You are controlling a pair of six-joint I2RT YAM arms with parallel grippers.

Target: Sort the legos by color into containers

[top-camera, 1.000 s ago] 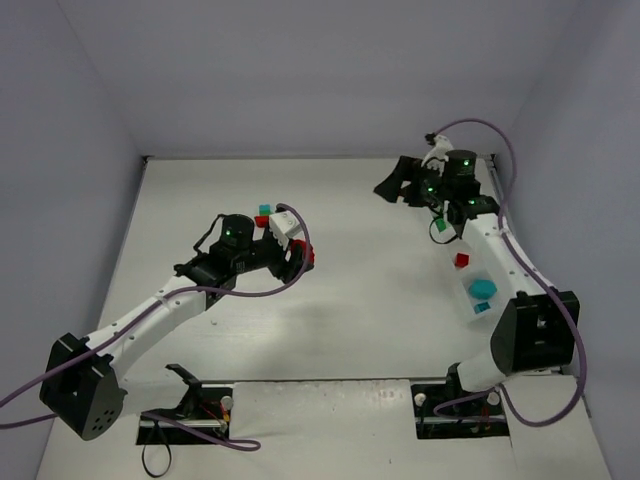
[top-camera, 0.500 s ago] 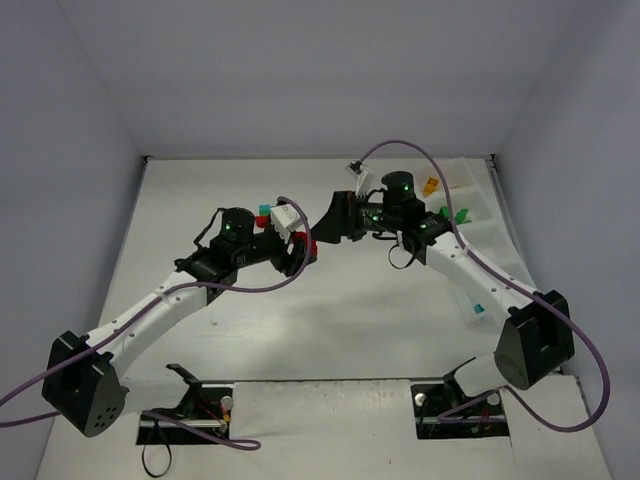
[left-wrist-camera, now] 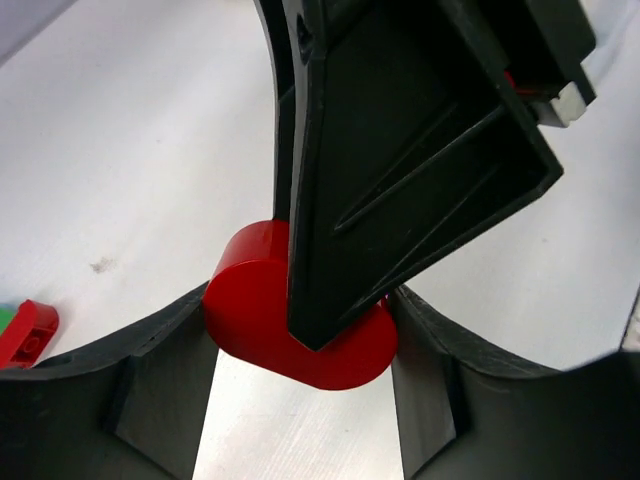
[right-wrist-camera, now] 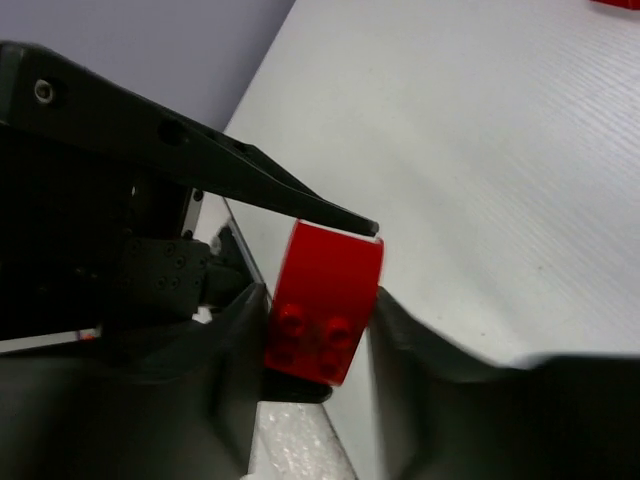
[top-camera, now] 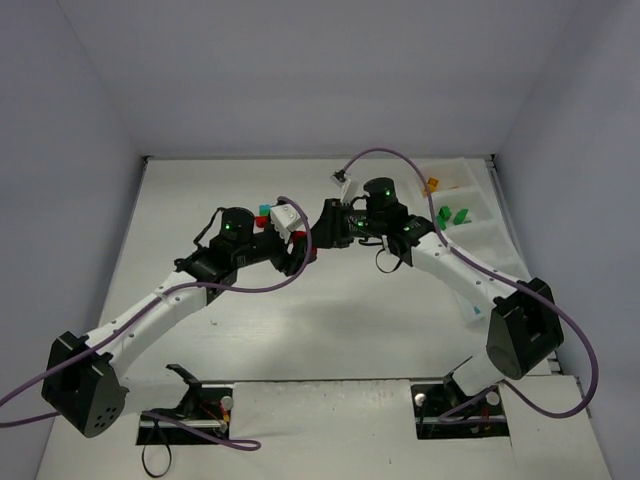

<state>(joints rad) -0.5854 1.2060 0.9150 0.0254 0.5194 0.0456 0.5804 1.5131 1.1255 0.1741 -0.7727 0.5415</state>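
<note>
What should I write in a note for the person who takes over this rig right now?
Left gripper: shut on the red rounded plastic brick.
Right gripper: shut on the same brick.
Done: orange brick and green bricks lie in the translucent white compartment tray.
Left to do: one gripper releases, red brick goes to tray, then the loose red and teal bricks.

White matte bench; plain pale lavender-grey walls on three sides; even diffuse light, soft shadows.
</note>
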